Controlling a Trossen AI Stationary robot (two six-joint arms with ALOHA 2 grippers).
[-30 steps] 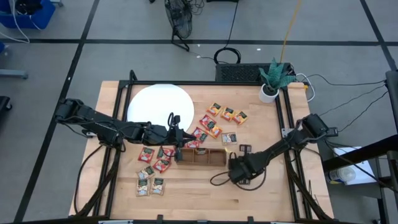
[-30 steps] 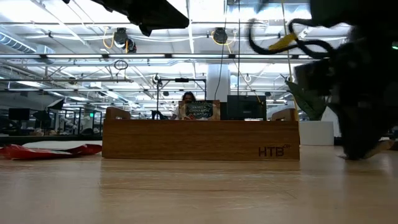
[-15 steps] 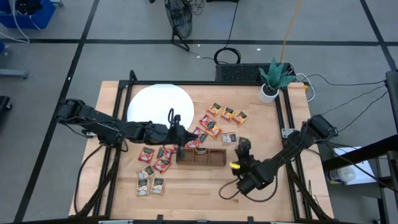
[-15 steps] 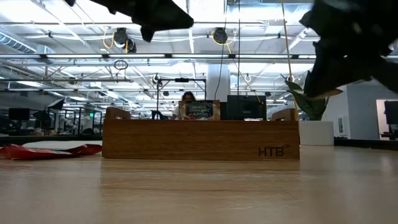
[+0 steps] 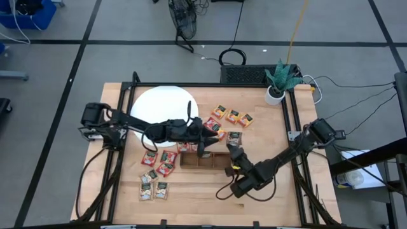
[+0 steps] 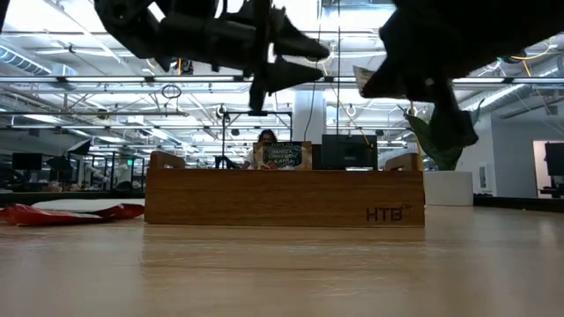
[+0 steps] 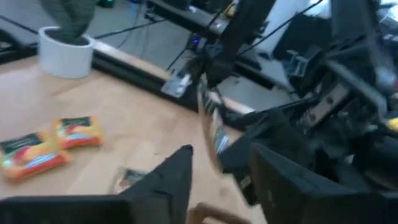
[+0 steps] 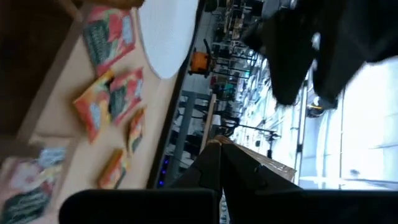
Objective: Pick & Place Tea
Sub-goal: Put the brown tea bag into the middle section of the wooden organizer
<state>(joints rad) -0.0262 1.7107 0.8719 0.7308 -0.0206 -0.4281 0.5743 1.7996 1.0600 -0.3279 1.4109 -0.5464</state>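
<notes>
High view: left gripper (image 5: 202, 147), fingers apart, and right gripper (image 5: 233, 151), clamped on a pale sachet (image 5: 231, 146), crowd above the wooden tray (image 5: 205, 160). Colliding arms could knock that sachet outside its compartments.

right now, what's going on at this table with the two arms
Two robot arms are working on putting tea sachets into the wooden tray. The right gripper is shut on what looks like a sachet, held up by the tray's right end. The left gripper hovers open and empty by the tray's back edge. Loose sachets lie on the table around it.
</notes>
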